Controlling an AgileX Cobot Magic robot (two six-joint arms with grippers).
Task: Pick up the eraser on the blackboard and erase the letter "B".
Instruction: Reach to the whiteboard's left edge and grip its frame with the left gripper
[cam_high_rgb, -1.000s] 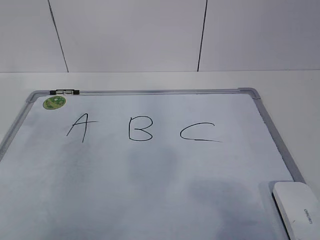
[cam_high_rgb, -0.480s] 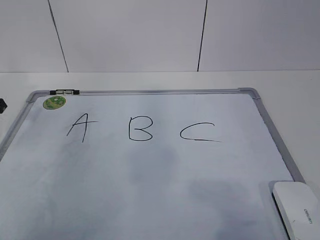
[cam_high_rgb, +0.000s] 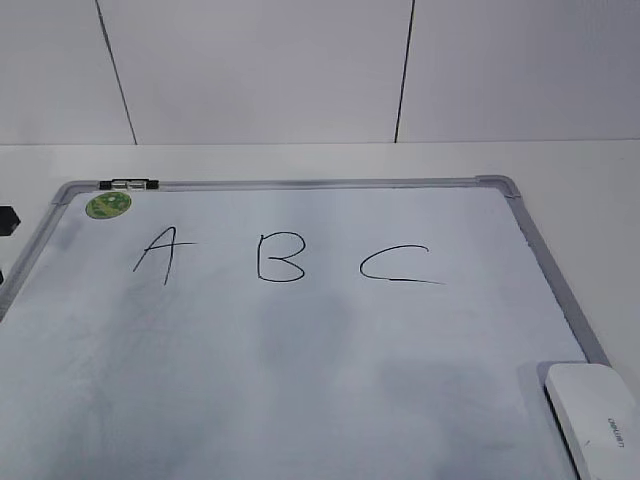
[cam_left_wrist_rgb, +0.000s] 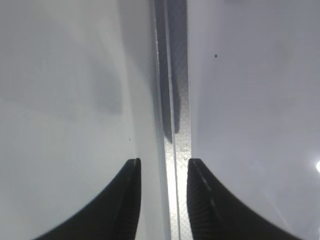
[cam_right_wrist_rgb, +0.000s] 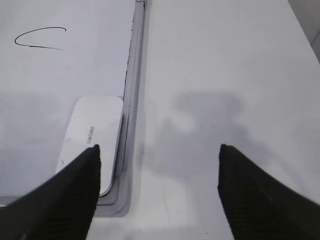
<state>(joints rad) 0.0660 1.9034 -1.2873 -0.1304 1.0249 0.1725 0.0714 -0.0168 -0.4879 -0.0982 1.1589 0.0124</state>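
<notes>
Nothing is done yet: the black marker letter "B" stands whole on the grey-framed white blackboard. The white rounded plastic eraser lies untouched in the board's near right corner. My right gripper hangs wide open and empty beside it; my left gripper, part-open, straddles the frame without gripping.

We see the right gripper with jaws wide apart and nothing between them, over bare table. At lower left the white eraser lies in the board corner, against the grey frame. A black "C" sits upper left.
</notes>
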